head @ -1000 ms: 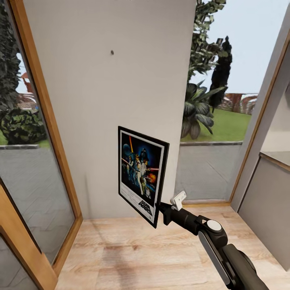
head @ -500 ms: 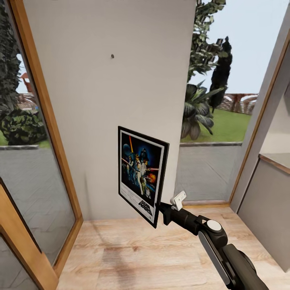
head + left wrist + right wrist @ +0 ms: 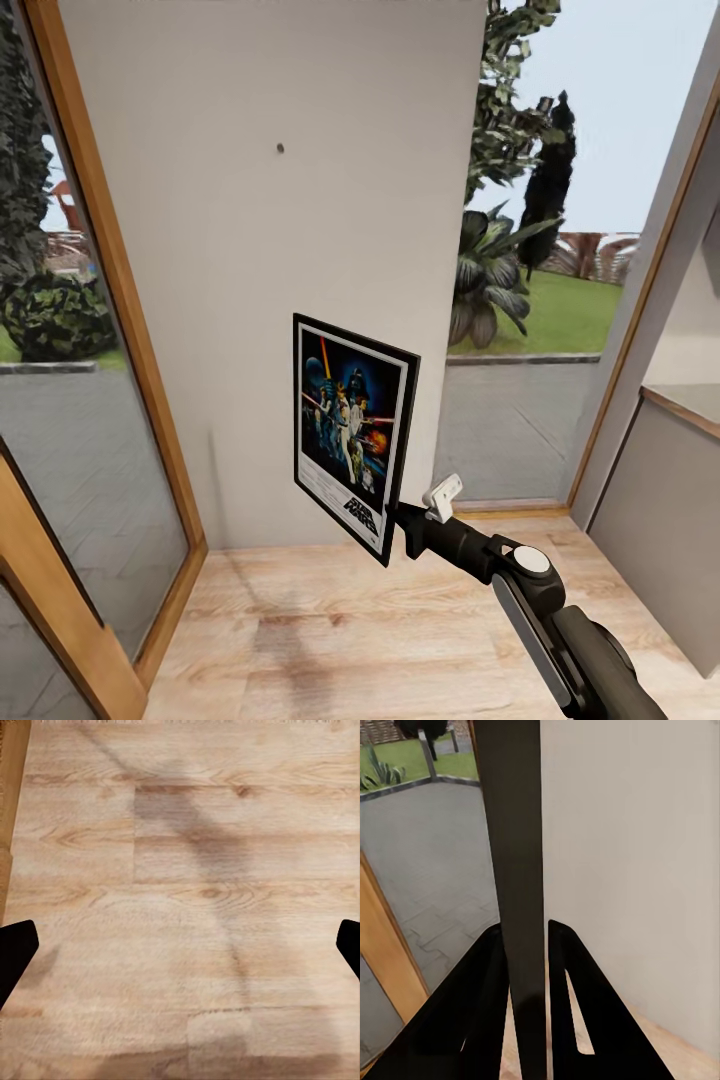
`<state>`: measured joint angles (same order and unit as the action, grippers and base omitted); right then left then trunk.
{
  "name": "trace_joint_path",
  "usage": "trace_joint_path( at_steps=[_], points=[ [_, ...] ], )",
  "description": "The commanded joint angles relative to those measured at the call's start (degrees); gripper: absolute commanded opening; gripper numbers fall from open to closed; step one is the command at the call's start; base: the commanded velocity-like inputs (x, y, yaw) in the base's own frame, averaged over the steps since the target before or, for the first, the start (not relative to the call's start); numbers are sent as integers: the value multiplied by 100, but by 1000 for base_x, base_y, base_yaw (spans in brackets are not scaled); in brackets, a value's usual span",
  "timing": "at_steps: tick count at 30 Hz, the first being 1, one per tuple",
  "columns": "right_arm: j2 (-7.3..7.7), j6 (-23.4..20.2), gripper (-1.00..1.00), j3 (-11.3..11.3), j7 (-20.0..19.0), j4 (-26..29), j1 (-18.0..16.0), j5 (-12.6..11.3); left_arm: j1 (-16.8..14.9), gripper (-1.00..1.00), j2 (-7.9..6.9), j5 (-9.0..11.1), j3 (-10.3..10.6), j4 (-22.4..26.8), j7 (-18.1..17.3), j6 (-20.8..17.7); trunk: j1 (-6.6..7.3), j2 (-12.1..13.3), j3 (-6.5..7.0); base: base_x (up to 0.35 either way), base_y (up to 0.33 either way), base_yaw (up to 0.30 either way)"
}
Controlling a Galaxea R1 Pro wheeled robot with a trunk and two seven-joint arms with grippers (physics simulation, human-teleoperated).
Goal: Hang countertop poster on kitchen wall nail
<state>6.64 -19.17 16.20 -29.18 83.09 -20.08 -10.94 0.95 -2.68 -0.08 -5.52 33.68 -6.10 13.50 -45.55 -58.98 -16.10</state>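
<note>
My right gripper (image 3: pixel 398 522) is shut on the lower right corner of the poster (image 3: pixel 350 432), a black-framed Star Wars print held upright in front of the light grey wall (image 3: pixel 250 250). The wall nail (image 3: pixel 280 148) is a dark speck well above the poster and a little to its left. From the right wrist, the poster's (image 3: pixel 514 855) dark edge runs between the two black fingers (image 3: pixel 480 1020), with the gripper (image 3: pixel 526 937) clamped on it. The left gripper (image 3: pixel 180 945) is open, its fingertips (image 3: pixel 15 949) at the picture's sides over wooden floor.
Wood-framed glass panels (image 3: pixel 90 400) stand to the left of the wall and a window (image 3: pixel 540 300) onto a garden to its right. A grey cabinet with a countertop edge (image 3: pixel 680 400) is at the far right. Light wooden floor (image 3: pixel 350 640) lies below.
The nail sits slightly lower in the picture than a second ago, a small camera shift. The poster and right arm have kept their place.
</note>
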Motion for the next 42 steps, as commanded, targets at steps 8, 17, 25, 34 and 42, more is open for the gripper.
trace_joint_path(
  at_steps=[8, 17, 25, 34, 42],
  points=[
    [3, -61, -100, -1, 0, 5, -5, -67, 1, 100, 4, -1, -28, 7, -49, 3, 176, 318, 138, 0, 0, 0],
    [3, -61, -100, -2, 0, 5, -5, -66, 1, 100, 4, -1, -28, 7, -52, 3, 373, 679, 300, 0, 0, 0],
    [3, -61, -100, -2, 0, 5, -5, -66, 1, 100, 4, -1, -28, 7, -50, 3, 549, 1000, 443, 0, 0, 0],
    [3, -61, -100, -2, 0, 5, -5, -66, 1, 100, 4, -1, -28, 7, -49, 2, 747, 1361, 605, 0, 0, 0],
    [3, -61, -100, -2, 0, 5, -5, -66, 1, 100, 4, -1, -28, 7, -49, 1, 922, 1681, 749, 0, 0, 0]
  ],
)
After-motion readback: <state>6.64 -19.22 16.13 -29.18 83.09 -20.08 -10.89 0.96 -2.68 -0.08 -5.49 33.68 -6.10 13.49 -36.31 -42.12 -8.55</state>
